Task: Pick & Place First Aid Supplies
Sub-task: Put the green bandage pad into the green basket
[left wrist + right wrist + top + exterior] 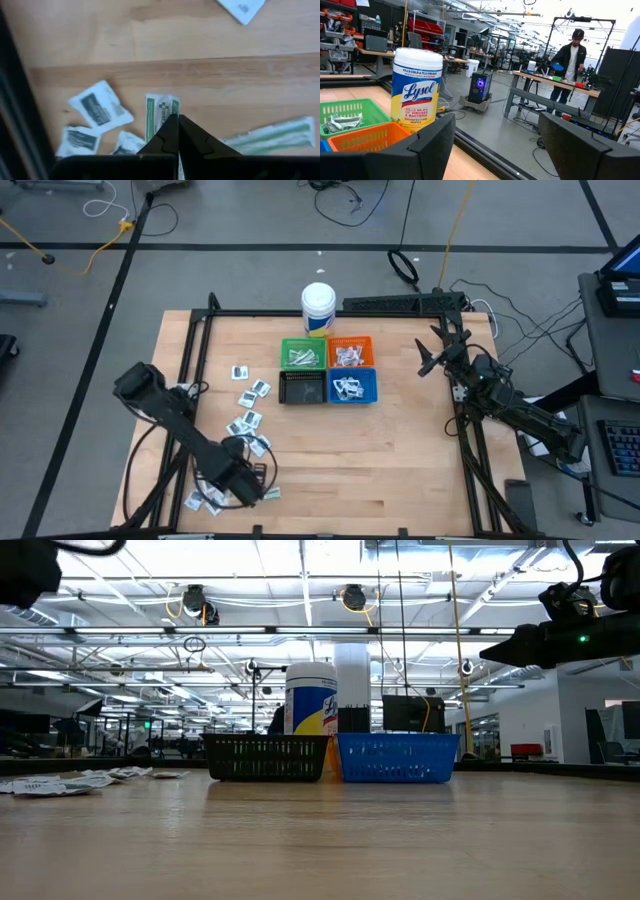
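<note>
Pinching a green-print sachet at the near left corner, bins are a long haul away

So the left hand is just above the worktop at the near left corner, fingers pressed tight together. From its wrist view the tips meet over the upper part of a white sachet with green print. I'd call that a grip on the sachet, though the part between the tips is hidden, so I can't swear how much of it is caught.

The relation that matters: the sachet's long axis runs straight out ahead of the fingers, in line with them, not across. So the hand has it along its length and only a short part sticks out in front. Even so, a thin pinch could let it slip.

Other supplies are close by: a dark-print sachet just beside it, and a slim pale-green strip on the other side, angled away. Neither looks caught in the pinch.

The bins sit at the far middle of the worktop: green bin, orange bin, black bin, blue bin. All well apart from the left hand.

The right hand waits with fingers spread wide, holding nothing, up off the worktop near the far right side, much nearer the bins
</note>
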Controlling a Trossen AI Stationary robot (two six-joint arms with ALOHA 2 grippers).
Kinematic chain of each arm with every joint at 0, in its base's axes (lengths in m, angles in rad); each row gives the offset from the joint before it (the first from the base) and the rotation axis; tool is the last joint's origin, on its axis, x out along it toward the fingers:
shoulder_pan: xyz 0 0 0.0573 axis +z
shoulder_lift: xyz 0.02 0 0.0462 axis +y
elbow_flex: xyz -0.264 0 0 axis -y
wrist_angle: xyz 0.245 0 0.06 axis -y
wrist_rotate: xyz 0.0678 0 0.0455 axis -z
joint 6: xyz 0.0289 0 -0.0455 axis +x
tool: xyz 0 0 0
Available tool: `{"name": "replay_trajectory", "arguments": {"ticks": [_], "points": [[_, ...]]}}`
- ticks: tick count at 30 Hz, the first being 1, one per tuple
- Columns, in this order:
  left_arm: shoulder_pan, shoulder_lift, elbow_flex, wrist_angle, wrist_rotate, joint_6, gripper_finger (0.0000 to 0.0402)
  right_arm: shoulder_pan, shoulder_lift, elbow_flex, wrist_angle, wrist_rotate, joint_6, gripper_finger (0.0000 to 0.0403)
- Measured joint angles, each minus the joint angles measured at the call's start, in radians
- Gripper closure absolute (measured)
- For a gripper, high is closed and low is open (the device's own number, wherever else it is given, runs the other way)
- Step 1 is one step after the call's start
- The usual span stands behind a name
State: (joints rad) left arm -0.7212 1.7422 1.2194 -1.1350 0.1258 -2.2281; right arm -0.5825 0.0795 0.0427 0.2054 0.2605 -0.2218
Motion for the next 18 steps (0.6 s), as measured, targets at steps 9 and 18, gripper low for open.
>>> {"name": "replay_trajectory", "arguments": {"ticks": [9, 18], "points": [[0.004, -0.149, 0.0, -0.042, -0.049, 0.258, 0.0401, 0.0, 0.0, 0.0, 0.0, 0.0, 0.0, 0.0124], [0.023, -0.173, 0.0, -0.038, -0.014, 0.667, 0.0401, 0.0, 0.0, 0.0, 0.0, 0.0, 0.0, 0.0124]]}}
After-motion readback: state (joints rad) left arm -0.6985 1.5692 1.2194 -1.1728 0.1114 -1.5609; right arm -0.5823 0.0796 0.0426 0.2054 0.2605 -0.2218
